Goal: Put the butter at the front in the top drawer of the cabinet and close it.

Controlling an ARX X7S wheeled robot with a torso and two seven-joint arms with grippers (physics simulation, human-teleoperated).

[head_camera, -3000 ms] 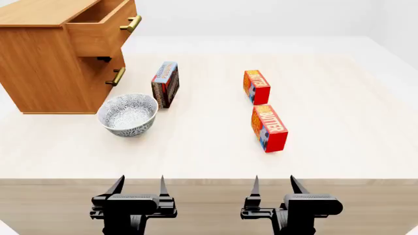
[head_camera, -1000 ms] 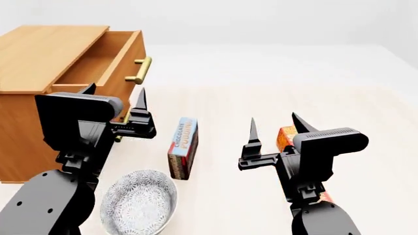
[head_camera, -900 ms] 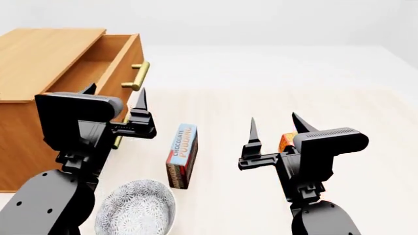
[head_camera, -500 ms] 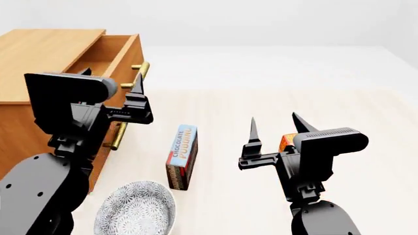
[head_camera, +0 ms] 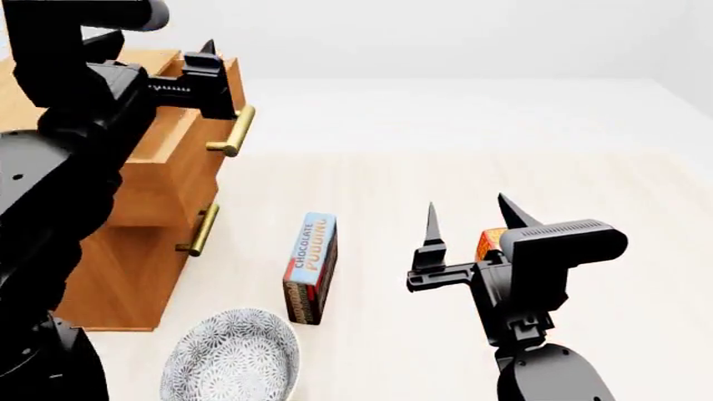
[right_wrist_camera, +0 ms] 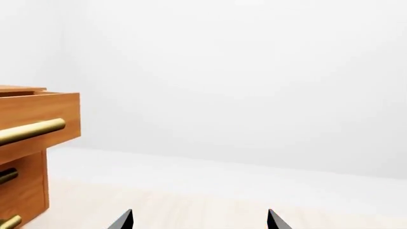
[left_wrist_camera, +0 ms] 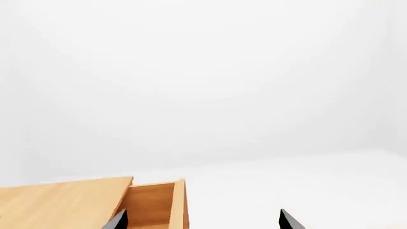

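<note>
The cabinet [head_camera: 123, 276] stands at the left with its top drawer [head_camera: 167, 167] pulled out, brass handle [head_camera: 232, 134] facing right. My left gripper [head_camera: 206, 63] is raised over the drawer's front rim; the left wrist view shows its tips wide apart, open [left_wrist_camera: 201, 222], above the drawer [left_wrist_camera: 152, 205]. In mid-air at the centre right, my right gripper [head_camera: 468, 209] is open and empty [right_wrist_camera: 198, 220]. Behind it shows only a red-orange sliver of a butter carton [head_camera: 488, 242]; the arm hides the rest, and I cannot tell whether it is the front one.
A chocolate pudding box [head_camera: 312, 267] stands on edge in the middle of the pale table [head_camera: 379, 184]. A patterned bowl [head_camera: 234, 359] sits near the front left, below the cabinet's lower drawer handle [head_camera: 200, 231]. The drawer front [right_wrist_camera: 38, 112] shows in the right wrist view.
My left arm has risen from beside the drawer front to above the drawer's rim. The right arm, the pudding box and the bowl have stayed put over the last half second.
</note>
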